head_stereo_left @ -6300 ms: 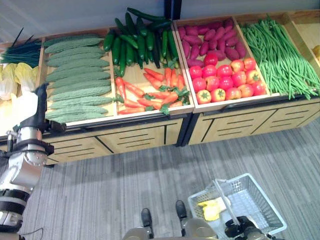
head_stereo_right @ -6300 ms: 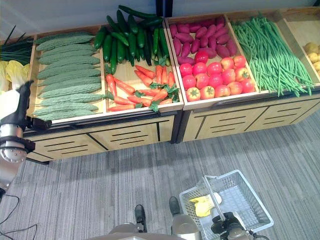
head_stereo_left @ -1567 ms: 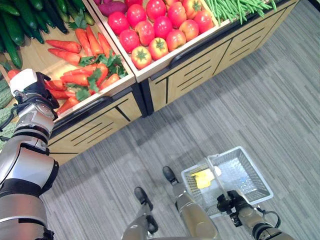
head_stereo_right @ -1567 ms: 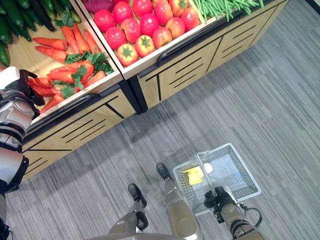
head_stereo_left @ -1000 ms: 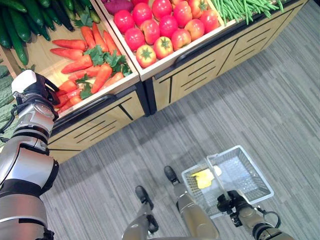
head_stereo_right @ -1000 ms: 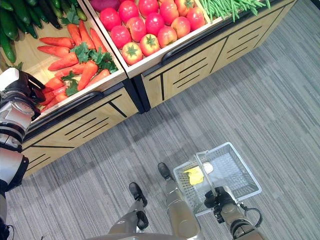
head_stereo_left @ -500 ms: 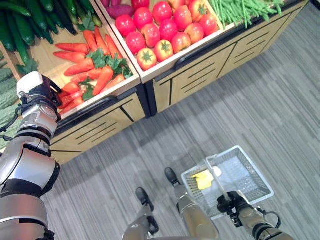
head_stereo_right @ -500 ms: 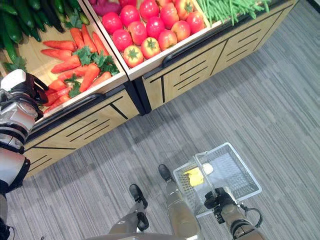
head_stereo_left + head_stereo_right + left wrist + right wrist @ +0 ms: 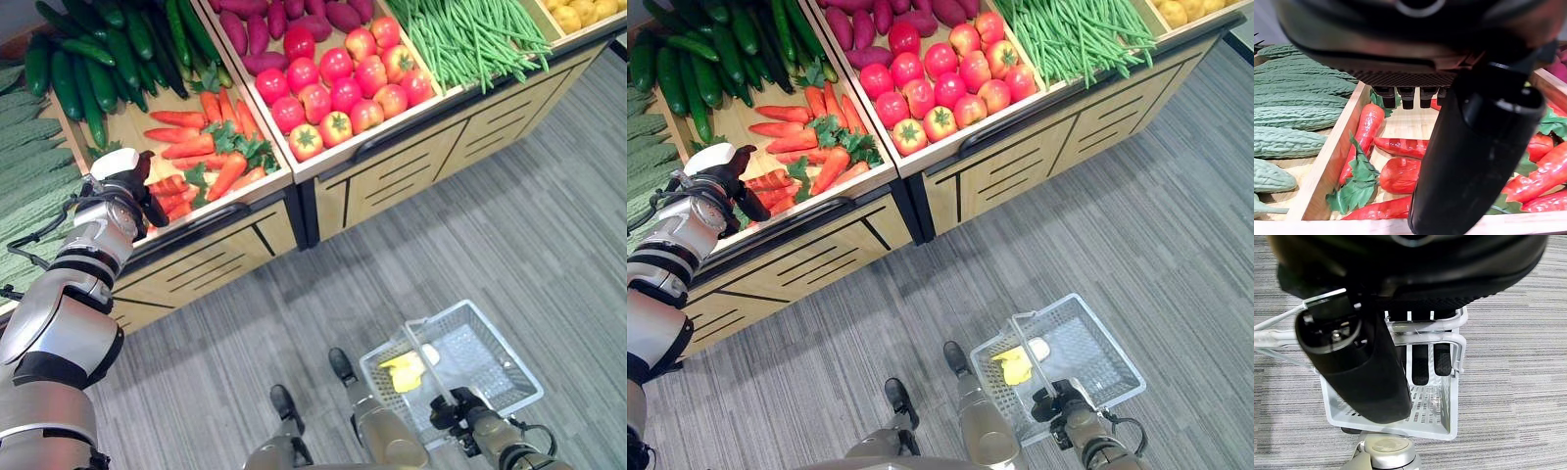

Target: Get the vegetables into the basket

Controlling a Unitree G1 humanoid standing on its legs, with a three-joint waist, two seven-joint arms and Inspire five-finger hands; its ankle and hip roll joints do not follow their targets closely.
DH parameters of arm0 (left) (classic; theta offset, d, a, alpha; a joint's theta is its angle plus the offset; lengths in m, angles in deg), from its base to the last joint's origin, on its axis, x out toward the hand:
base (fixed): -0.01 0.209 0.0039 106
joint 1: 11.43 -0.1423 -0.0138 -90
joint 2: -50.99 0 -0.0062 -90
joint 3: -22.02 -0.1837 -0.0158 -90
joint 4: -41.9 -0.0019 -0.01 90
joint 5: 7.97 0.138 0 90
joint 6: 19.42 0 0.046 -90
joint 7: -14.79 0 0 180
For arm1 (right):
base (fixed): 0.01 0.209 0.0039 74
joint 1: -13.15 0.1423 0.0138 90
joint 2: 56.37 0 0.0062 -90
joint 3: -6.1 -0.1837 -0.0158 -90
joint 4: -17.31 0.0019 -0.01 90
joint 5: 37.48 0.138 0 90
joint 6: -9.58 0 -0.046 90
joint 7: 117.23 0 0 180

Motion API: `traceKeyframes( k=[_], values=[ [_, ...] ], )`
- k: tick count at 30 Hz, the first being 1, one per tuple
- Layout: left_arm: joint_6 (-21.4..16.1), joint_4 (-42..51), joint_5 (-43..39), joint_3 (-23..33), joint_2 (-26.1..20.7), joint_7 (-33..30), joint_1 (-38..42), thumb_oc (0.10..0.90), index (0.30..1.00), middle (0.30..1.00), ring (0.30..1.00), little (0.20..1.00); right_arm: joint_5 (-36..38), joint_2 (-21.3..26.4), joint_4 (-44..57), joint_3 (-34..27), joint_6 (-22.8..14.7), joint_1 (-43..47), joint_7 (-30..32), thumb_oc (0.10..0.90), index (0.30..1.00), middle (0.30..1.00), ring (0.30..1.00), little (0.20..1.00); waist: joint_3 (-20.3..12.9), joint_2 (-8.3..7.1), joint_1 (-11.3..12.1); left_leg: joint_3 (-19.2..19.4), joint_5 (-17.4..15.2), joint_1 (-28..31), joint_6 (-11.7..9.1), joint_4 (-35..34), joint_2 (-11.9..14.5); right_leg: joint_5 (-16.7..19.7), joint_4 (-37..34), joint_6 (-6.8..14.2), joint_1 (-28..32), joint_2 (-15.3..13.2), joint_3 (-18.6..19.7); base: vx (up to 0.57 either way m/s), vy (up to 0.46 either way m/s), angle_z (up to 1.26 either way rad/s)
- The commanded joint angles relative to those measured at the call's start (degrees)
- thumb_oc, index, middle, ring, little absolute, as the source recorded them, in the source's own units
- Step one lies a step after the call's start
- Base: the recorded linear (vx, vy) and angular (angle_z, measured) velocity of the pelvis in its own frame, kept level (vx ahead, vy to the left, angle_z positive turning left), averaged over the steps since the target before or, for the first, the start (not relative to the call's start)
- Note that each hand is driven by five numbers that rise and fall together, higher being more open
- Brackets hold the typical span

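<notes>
Lying heaped in a wooden bin of the produce stand (image 9: 372, 171), the carrots (image 9: 201, 162) show orange-red with green leafy tops, none lifted. Left robot hand (image 9: 132, 181) hangs at the near edge of that bin, above the carrots closest to the front rim; in the left wrist view its fingers (image 9: 1408, 95) look straight and the thumb (image 9: 1474, 156) stands out beside them, holding nothing, with carrots (image 9: 1400, 174) lying just past them.

Basket (image 9: 490, 367), pale plastic, hangs low over the grey striped floor (image 9: 509, 225), well apart from the stand. Right robot hand (image 9: 456, 413) is clamped on the basket's handle (image 9: 431, 367); right wrist view shows the fingers (image 9: 1422, 364) curled round the bars of the handle. Inside the basket lies a yellow item (image 9: 402, 372) with a small pale one (image 9: 429, 353) just beside it; what they are cannot be told.

Neighbouring bins: cucumbers (image 9: 98, 59) behind the carrots, bitter gourds (image 9: 1293, 103) in the next bin to the left past a wooden divider, tomatoes (image 9: 343, 93) to the right with purple sweet potatoes (image 9: 284, 15) behind them, then green beans (image 9: 470, 39), and yellowish roots (image 9: 578, 12) at the far right corner.
</notes>
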Motion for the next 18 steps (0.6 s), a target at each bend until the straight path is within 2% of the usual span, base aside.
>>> traceKeyframes(
  k=[1, 3, 13, 18],
  values=[
    [-0.01, -2.83, 2.25, 1.17, -2.35, -2.16, 5.52, 0.900, 1.000, 1.000, 1.000, 1.000, 0.68, 3.24, -1.36, 1.54, 0.28, -2.29, -0.06, 0.400, 0.300, 0.300, 0.300, 0.300, 0.23, 2.17, -1.43, -5.51, -1.13, -0.95, -1.44, 0.17, -0.20, -1.54, 1.09, 4.06, -1.83, -1.75, -5.86, -0.11, 0.016, 0.04],
    [0.12, -3.77, 1.86, 1.56, -2.20, -2.25, 5.66, 0.900, 1.000, 1.000, 1.000, 1.000, 0.53, 3.15, -1.41, 1.60, 0.24, -2.16, 0.02, 0.400, 0.300, 0.300, 0.300, 0.300, 0.56, 1.99, -1.52, -5.35, -1.02, -1.37, -1.46, 0.17, -0.14, -1.35, 1.07, 4.12, -2.28, -1.76, -5.90, -0.03, -0.003, 0.10],
    [1.90, -9.70, -0.07, 2.61, -4.56, -3.63, 9.99, 0.900, 1.000, 1.000, 1.000, 1.000, 2.52, 2.50, 0.27, 2.00, -0.13, -1.78, 1.05, 0.400, 0.300, 0.300, 0.300, 0.300, 3.78, -0.94, -2.39, -4.33, 0.40, -6.06, -2.11, 0.17, 1.03, 0.08, 0.98, 4.11, -6.81, -0.24, -5.68, 0.00, -0.021, -0.02],
    [2.11, -11.01, -1.86, 5.42, -4.16, -3.60, 7.59, 0.900, 1.000, 1.000, 1.000, 1.000, 2.86, 2.05, 0.56, 2.01, -0.05, -2.22, 1.10, 0.400, 0.300, 0.300, 0.300, 0.300, 4.12, -1.63, -2.37, -3.84, 0.42, -6.83, -2.28, 0.17, 1.33, 0.11, 0.99, 4.08, -7.74, 0.21, -5.45, 0.02, -0.006, -0.05]
  ],
)
